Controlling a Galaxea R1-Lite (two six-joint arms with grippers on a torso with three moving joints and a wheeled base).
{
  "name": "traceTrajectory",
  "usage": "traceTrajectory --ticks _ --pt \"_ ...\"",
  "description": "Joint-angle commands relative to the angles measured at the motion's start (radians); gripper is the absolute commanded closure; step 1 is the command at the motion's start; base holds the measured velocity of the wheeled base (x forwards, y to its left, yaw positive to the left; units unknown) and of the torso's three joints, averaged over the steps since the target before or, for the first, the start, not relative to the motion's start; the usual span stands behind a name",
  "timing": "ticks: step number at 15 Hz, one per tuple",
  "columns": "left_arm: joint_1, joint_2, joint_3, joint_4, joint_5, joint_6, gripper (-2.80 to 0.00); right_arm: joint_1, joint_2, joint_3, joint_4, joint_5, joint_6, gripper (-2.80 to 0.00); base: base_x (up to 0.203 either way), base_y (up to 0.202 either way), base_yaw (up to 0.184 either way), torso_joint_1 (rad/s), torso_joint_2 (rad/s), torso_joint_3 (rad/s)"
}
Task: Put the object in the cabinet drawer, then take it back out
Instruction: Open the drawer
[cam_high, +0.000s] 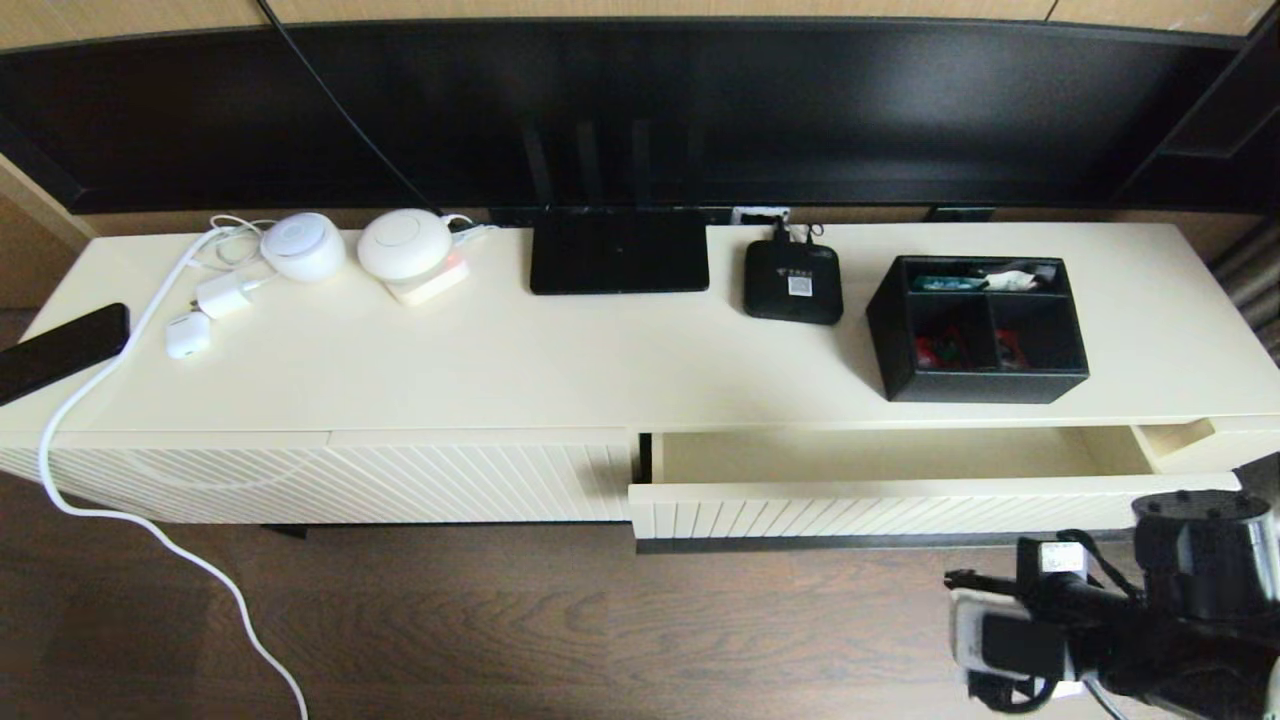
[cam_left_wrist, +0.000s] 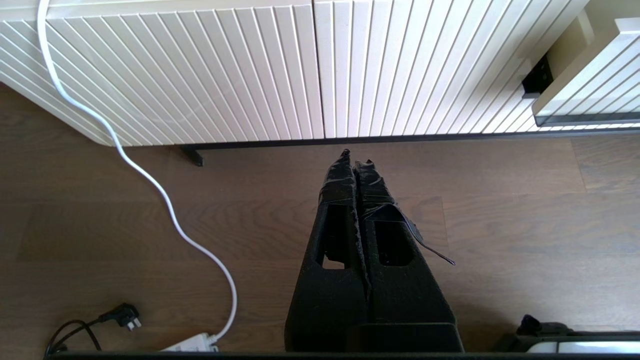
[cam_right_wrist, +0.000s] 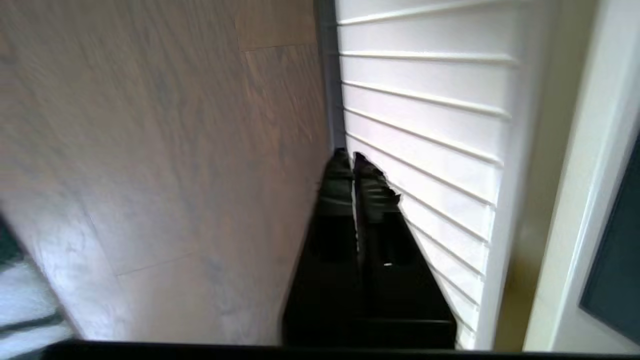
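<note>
cream and ribbed, the cabinet drawer (cam_high: 880, 505) stands pulled out below the front edge of the table (cam_high: 560, 370), its plain interior bare. the black organizer box (cam_high: 978, 328) sits on the table just behind the drawer, toward its right end, not yet moved; a small flat black device (cam_high: 793, 281) lies left of the box, well apart from it

the right gripper (cam_right_wrist: 352, 162) hangs low in front of the drawer, near its right end, jaws clenched on nothing, tips close to the ribbed front and the dark strip along its bottom edge. the left gripper (cam_left_wrist: 356, 157) is parked above the floor left of the drawer, facing the fixed ribbed panel, jaws pressed together and empty

my reading is that the lift of the box comes next, and the risks start there. clenched jaws cannot take a box wall, so they would need to part first. rising from beside the drawer, the arm could catch the front and nudge it shut. a one-wall pinch may tip the box and spill its small red and teal items. lowered off-centre, the box could snag the drawer's rim
</note>
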Motion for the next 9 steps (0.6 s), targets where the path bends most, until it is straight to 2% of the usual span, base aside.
traceTrajectory --ticks 1,6,7,9 --pt "0.000 0.002 0.001 0.000 0.000 0.000 0.00 -0.002 -0.161 -0.103 0.215 -0.010 0.114 0.00 0.000 0.000 0.000 0.000 0.00 0.000" --pt "0.000 0.000 0.000 0.001 0.000 0.000 0.00 -0.007 -0.220 -0.458 0.729 -0.101 0.765 0.00 0.000 0.000 0.000 0.000 0.00 0.000" --pt "0.000 0.002 -0.001 0.000 0.000 0.000 0.00 -0.008 -0.212 -0.516 0.819 -0.115 0.880 0.00 0.000 0.000 0.000 0.000 0.00 0.000" --pt "0.000 0.002 0.000 0.001 0.000 0.000 0.00 -0.008 -0.168 -0.582 0.903 -0.126 1.052 0.00 0.000 0.000 0.000 0.000 0.00 0.000"
